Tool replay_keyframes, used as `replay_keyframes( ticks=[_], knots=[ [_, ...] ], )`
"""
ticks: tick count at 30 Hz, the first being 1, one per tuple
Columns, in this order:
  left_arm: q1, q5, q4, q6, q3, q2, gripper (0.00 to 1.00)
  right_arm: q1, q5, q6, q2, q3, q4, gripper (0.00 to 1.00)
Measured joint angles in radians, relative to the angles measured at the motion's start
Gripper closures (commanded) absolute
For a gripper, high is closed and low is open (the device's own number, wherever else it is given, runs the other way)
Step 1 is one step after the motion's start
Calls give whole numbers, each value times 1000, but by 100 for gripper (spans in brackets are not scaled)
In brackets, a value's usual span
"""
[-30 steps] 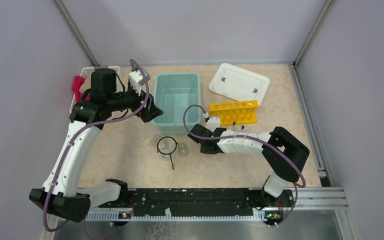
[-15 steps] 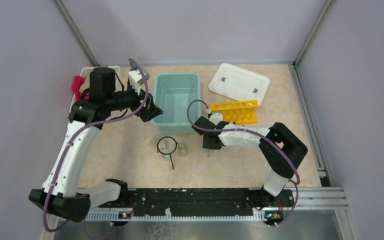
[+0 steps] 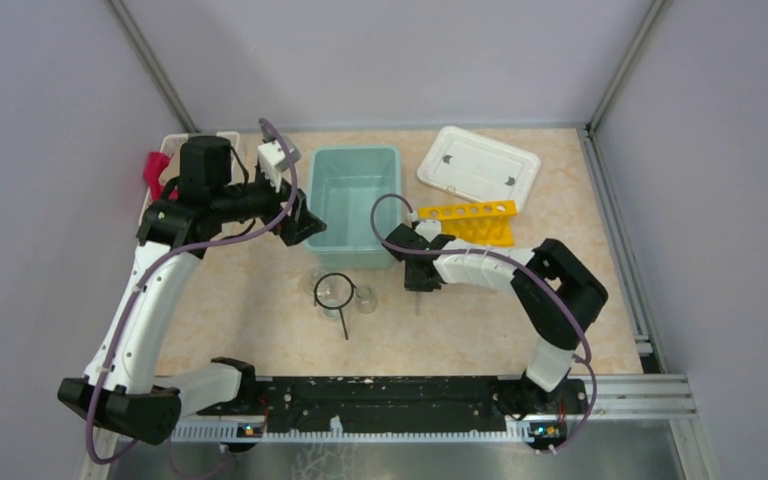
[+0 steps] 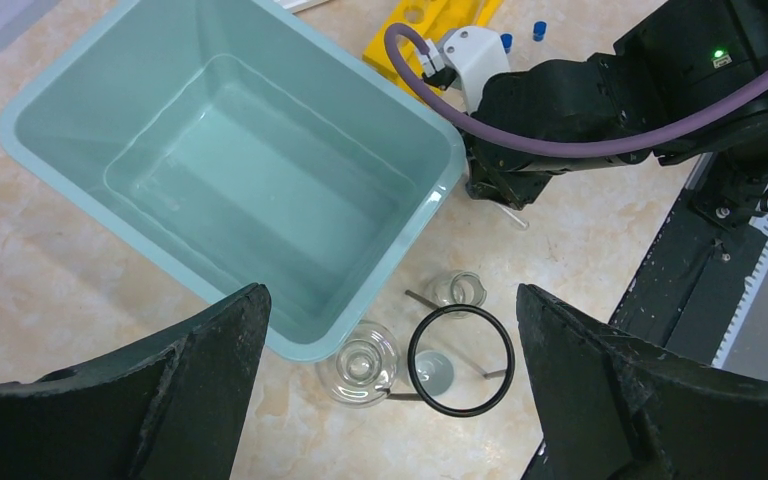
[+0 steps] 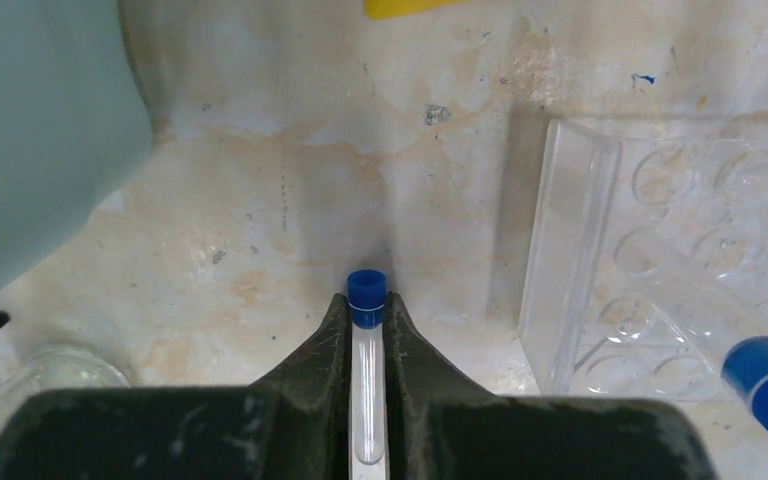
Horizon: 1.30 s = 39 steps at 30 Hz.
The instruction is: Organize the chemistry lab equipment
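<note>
Tabletop (image 3: pixel 260 330) of beige marble pattern, boxed by lavender walls (image 3: pixel 380 60). At 10 o'clock, one white basket (image 3: pixel 175 140). Left gripper (image 3: pixel 300 222) gaping wide, empty, at 8 o'clock of one teal bin (image 3: pixel 355 152). Near centre, two beakers (image 3: pixel 365 298), one black ring (image 3: pixel 341 320). At their 3 o'clock, right gripper (image 5: pixel 367 310) pinched on one blue-capped test tube (image 5: pixel 367 400). At 2 o'clock, one yellow rack (image 3: pixel 470 222), one white lid (image 3: pixel 478 168).

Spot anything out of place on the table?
Not the blue-capped tube in the clear rack near the yellow rack; it stands upright in a hole. The black ring overlaps a beaker in the top view; contact unclear.
</note>
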Motion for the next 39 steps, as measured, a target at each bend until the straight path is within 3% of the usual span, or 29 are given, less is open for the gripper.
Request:
replay_keyframes(
  ticks=[6, 15, 21, 32, 39],
  knots=[
    [0, 14, 1, 6, 0, -1, 1, 0, 7, -2, -32, 47, -60, 100],
    [0, 48, 19, -24, -25, -31, 1, 2, 61, 6, -410, 179, -166, 100],
    [0, 119, 37, -63, -64, -38, 1, 42, 84, 5, -509, 302, -155, 100],
    [0, 279, 83, -144, -84, 13, 12, 241, 143, -75, -382, 386, 110, 100],
    [-1, 315, 85, -166, -103, 19, 21, 296, 207, -106, -341, 393, 266, 100]
  ],
)
